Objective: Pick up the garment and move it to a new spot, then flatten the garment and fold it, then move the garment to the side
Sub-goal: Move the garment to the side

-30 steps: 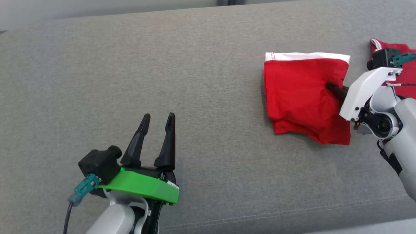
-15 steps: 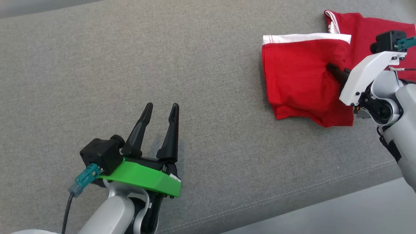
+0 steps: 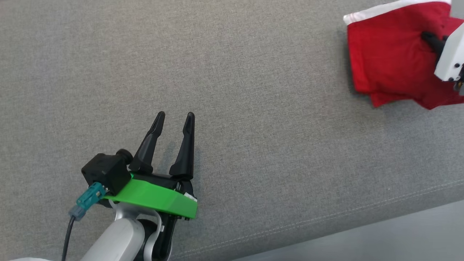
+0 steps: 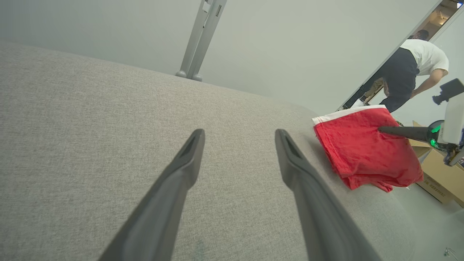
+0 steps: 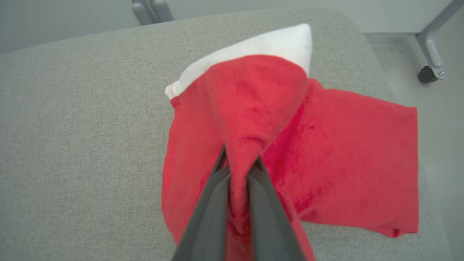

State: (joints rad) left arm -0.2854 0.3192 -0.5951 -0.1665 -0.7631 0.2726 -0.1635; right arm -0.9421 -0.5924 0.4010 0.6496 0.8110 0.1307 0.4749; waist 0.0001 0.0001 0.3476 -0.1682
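We judge the red garment (image 3: 384, 61) at two o'clock soft and light; right gripper (image 5: 239, 165) pinches its bunched middle; left gripper (image 3: 174, 116) gapes, empty.

Solid red garment (image 3: 391, 61), with a white band (image 3: 380, 12) along one edge. Under the garment, the cushion (image 3: 253, 108) is a mottled grey weave with a paler seam line.

Well apart from the garment is the left gripper (image 3: 174, 116):
- black fingers
- bright green bracket (image 3: 156, 201)
- black camera block (image 3: 105, 172)
- teal plug (image 3: 87, 201)
- pale silver forearm

At the garment is the right gripper (image 5: 240, 165), with dark grey fingers and a white shell (image 3: 451, 58).

The floor (image 3: 398, 239) is pale grey.

Beyond the garment in the left wrist view are a tan cardboard box (image 4: 438, 174) and a person (image 4: 417, 69) in a white top and dark trousers.
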